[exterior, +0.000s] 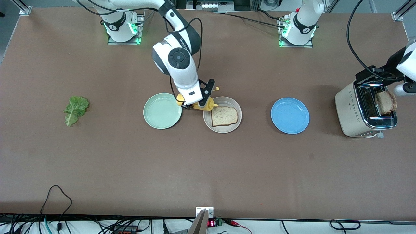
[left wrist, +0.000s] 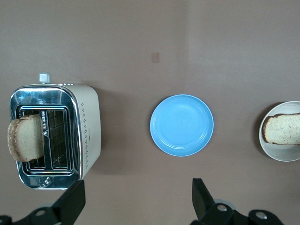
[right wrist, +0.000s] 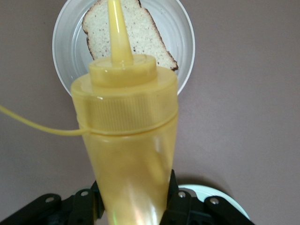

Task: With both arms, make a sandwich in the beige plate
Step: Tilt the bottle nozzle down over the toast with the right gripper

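My right gripper [exterior: 195, 105] clenches a yellow squeeze bottle [right wrist: 126, 140], nozzle tipped over the beige plate [exterior: 236, 125] holding one bread slice [exterior: 224, 116]. My left gripper [left wrist: 136, 199] hangs open over the toaster [exterior: 356, 112], a second slice [exterior: 385, 102] in its slot. Mint plate [exterior: 162, 110] and blue plate [exterior: 290, 115] sit bare; lettuce [exterior: 75, 110] lies toward the right arm's end.

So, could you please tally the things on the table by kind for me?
Plates: 3, mint green, beige, blue
Bread slices: 2, one on the beige plate, one in the toaster
Lettuce leaves: 1
Toasters: 1
Mustard bottles: 1, clamped by the right gripper
Total: 8
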Motion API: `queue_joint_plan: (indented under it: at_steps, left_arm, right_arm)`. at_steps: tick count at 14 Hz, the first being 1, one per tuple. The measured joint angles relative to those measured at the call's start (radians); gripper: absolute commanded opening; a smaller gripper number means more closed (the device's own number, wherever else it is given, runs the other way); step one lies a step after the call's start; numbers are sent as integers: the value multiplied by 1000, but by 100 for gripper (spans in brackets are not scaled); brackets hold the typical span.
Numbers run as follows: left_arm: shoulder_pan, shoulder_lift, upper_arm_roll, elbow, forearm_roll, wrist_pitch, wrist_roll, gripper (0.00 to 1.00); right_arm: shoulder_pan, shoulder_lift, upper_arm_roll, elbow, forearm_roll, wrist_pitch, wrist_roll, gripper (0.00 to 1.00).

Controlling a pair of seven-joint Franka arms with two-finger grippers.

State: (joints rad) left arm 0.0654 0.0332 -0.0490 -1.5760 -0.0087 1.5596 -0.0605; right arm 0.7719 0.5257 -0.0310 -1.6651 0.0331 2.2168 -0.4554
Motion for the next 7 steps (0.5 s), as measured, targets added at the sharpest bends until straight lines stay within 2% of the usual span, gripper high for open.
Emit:
queue_joint_plan:
  at_steps: [3,7]
  left_arm:
    - [7,1,0,0,0,0,0,100]
    - [7,1,0,0,0,0,0,100]
  right_arm:
    - [63,67,-55,91,0,-48,18,6]
    - [83,118,-75,158,0,-67,21,6]
